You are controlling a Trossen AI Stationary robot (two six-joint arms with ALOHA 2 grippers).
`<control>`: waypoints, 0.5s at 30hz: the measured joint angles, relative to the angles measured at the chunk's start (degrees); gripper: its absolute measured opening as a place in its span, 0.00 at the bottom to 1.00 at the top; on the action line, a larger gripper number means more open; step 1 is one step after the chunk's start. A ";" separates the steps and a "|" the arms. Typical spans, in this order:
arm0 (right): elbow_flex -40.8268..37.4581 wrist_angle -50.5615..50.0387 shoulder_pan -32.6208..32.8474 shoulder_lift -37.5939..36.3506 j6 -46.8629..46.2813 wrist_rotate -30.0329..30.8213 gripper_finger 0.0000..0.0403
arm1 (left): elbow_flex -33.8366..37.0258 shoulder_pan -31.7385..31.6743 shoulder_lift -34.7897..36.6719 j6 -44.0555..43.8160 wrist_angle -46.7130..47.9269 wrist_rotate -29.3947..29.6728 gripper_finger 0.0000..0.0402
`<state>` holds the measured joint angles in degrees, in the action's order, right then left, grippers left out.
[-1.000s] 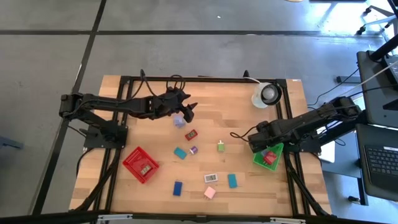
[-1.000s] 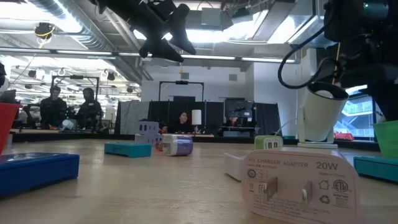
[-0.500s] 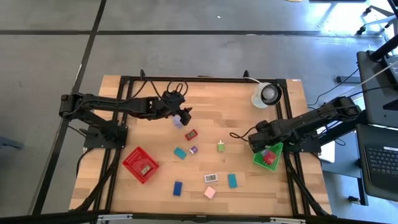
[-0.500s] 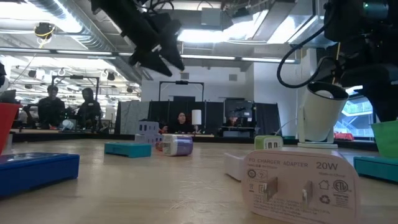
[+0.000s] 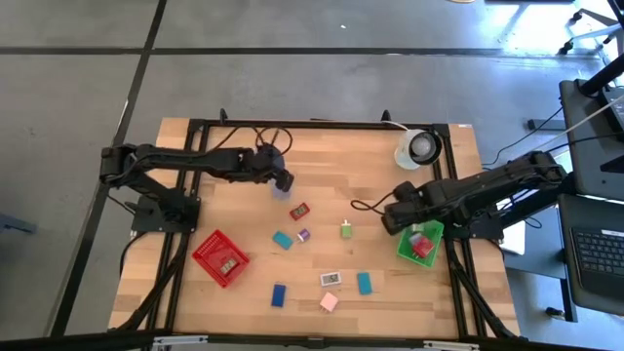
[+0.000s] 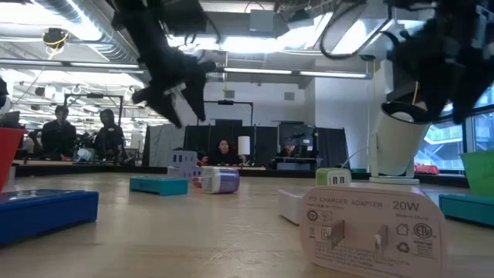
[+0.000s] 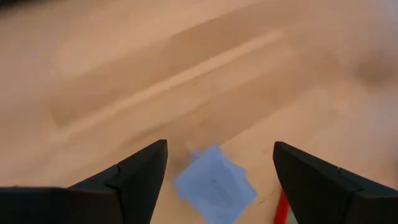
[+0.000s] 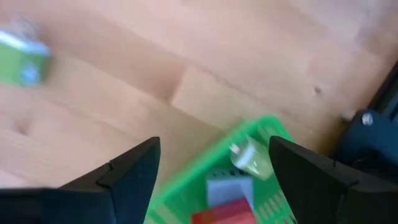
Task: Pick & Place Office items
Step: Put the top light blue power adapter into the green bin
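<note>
Two grippers are spread wide: the right gripper (image 8: pixel 211 180) is empty beside the green basket (image 5: pixel 425 245) with pieces already inside, while the left gripper (image 7: pixel 217 168) hangs over the lavender block (image 7: pixel 214 185) on the table (image 5: pixel 370 166), ready to drop and pinch.

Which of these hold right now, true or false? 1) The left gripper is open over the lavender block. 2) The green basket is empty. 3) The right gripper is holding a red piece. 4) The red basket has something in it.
1) True: the left gripper has its fingers spread, with the lavender block lying on the wood between them, not yet gripped.
2) False: the green basket holds several pieces, a red piece among them.
3) False: the right gripper is open with nothing between its fingers.
4) True: the red basket holds a small item.
</note>
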<state>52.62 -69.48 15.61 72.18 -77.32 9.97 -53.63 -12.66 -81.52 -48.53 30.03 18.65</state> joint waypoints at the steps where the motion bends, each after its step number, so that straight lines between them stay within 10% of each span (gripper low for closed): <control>1: 0.80 0.02 -0.33 0.00 0.00 1.09 0.75 | -0.01 -0.22 -0.71 -4.42 0.19 -0.03 0.73; 15: 6.49 3.41 -7.82 0.00 11.68 8.86 0.75 | 0.00 -0.42 -8.44 -19.42 0.42 -5.05 0.73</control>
<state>59.11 -66.07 7.79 72.18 -65.64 18.83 -53.63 -13.08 -89.96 -67.95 30.45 13.60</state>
